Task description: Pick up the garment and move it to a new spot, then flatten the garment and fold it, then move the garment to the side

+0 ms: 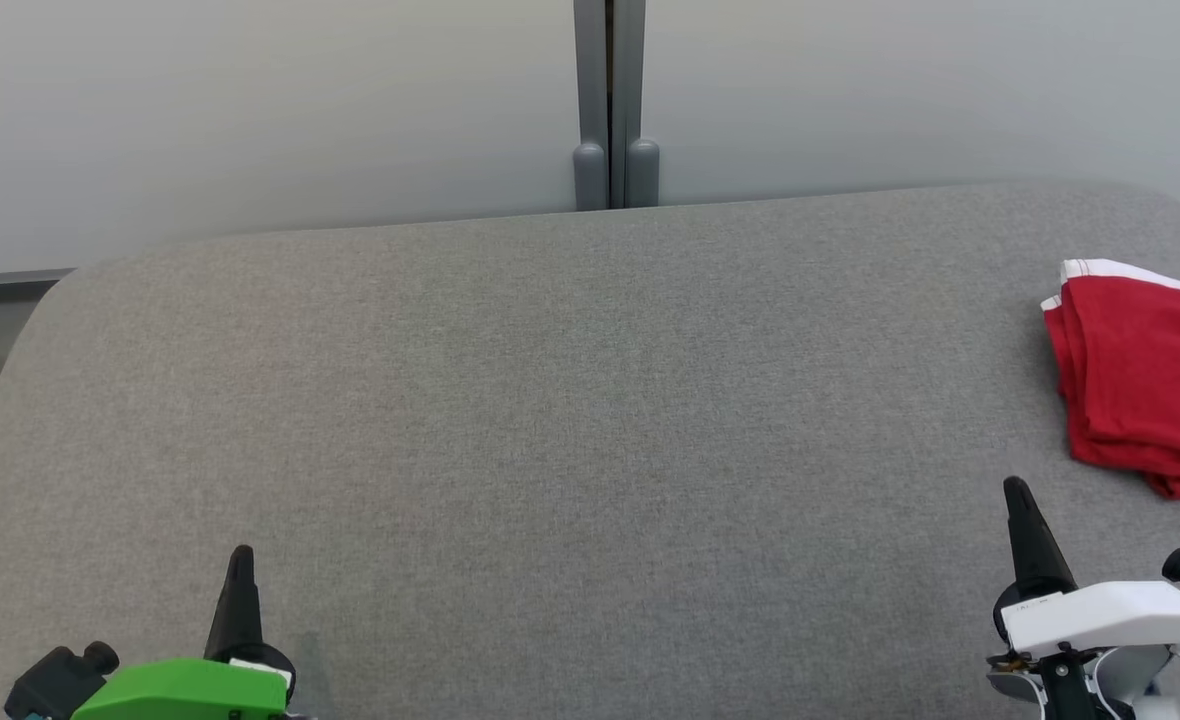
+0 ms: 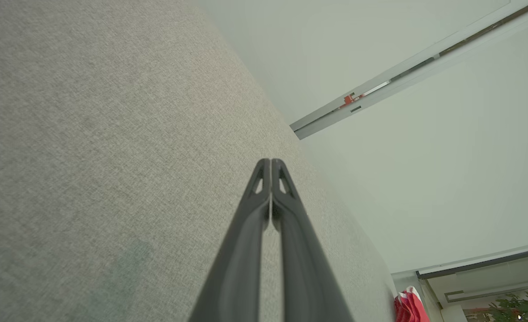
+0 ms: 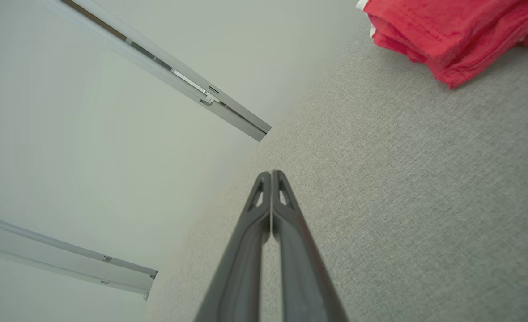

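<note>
Noted red garment [image 1: 1145, 380] lying folded at right edge of grey table [image 1: 590, 400], well apart from left gripper [image 1: 241, 558], near right gripper [image 1: 1016, 492]. Found both fully closed, holding nothing. Judged move-aside step done; recommend only checking the fold, no further grasp.

Open room: grey fabric tabletop [image 1: 590, 400], middle and left.
Obstacle: folded red cloth garment [image 1: 1140, 380], right edge.
Far bound: pale wall panel [image 1: 250, 120].

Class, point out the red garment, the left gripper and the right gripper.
red garment [image 1: 1140, 380]: head view, folded top layer.
left gripper [image 1: 241, 556]: head view, closed fingertips.
right gripper [image 1: 1016, 490]: head view, closed fingertips.
</note>
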Robot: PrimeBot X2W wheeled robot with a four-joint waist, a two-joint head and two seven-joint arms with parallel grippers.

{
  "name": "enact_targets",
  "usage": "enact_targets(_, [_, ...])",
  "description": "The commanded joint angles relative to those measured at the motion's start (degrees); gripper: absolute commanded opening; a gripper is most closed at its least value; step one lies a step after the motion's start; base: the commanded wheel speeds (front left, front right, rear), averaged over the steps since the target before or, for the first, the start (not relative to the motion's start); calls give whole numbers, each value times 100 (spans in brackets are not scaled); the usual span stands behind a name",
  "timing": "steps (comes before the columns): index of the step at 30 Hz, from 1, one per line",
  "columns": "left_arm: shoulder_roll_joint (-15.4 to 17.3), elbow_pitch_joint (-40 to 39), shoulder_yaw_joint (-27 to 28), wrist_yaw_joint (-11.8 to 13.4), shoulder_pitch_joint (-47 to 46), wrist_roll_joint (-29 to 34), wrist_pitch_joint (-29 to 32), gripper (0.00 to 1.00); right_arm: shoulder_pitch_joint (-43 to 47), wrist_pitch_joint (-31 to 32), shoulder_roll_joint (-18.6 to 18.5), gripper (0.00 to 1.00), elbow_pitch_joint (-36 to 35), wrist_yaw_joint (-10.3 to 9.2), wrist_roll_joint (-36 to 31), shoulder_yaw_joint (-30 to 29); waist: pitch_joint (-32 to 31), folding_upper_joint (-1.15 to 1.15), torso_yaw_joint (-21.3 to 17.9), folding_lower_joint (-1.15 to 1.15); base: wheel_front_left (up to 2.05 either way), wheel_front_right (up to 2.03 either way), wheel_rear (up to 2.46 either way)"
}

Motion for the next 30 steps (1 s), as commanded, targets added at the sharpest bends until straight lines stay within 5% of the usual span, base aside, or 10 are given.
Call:
enact_targets(1, [23,-41,52,-35,-167,-155,35,0,-147,52,-29,0,-26,-1,198,-21,3,0,-4,0,0,0,0])
enact_targets(30, [32,24,247,-153,-506,-1693,482,0,-463,491,-31,0,193,-3,2055,-62,53,0,-74,0,0,0,0])
